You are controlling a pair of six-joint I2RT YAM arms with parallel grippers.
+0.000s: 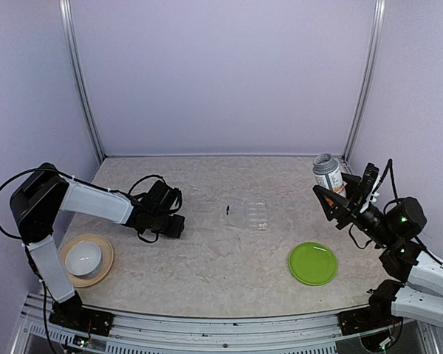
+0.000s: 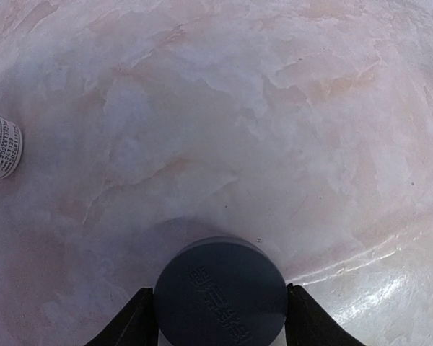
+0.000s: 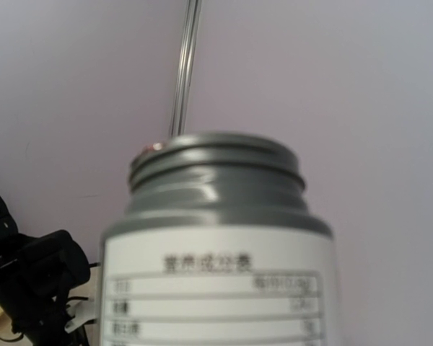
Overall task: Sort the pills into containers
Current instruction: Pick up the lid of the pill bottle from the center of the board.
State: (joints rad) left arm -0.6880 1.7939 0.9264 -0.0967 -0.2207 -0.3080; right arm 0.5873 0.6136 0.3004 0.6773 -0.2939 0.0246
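We show the left arm (image 1: 96, 200) reaching low, the left gripper (image 1: 173, 224) closing around a cap (image 2: 220, 292). The right arm (image 1: 421, 269) is raised, the right gripper (image 1: 340, 193) clasping a bottle (image 1: 326, 173).

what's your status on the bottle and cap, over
right gripper shut on bottle, neck uncapped. left gripper straddles gray cap on table, grip unconfirmed. nothing in the way.

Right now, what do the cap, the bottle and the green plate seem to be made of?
The cap is likely moulded plastic: matte dark gray, with raised lettering. The bottle is probably plastic too: glossy silver-gray threaded neck, paper-like white label. The green plate may be plastic: smooth, evenly coloured, but this is not certain.
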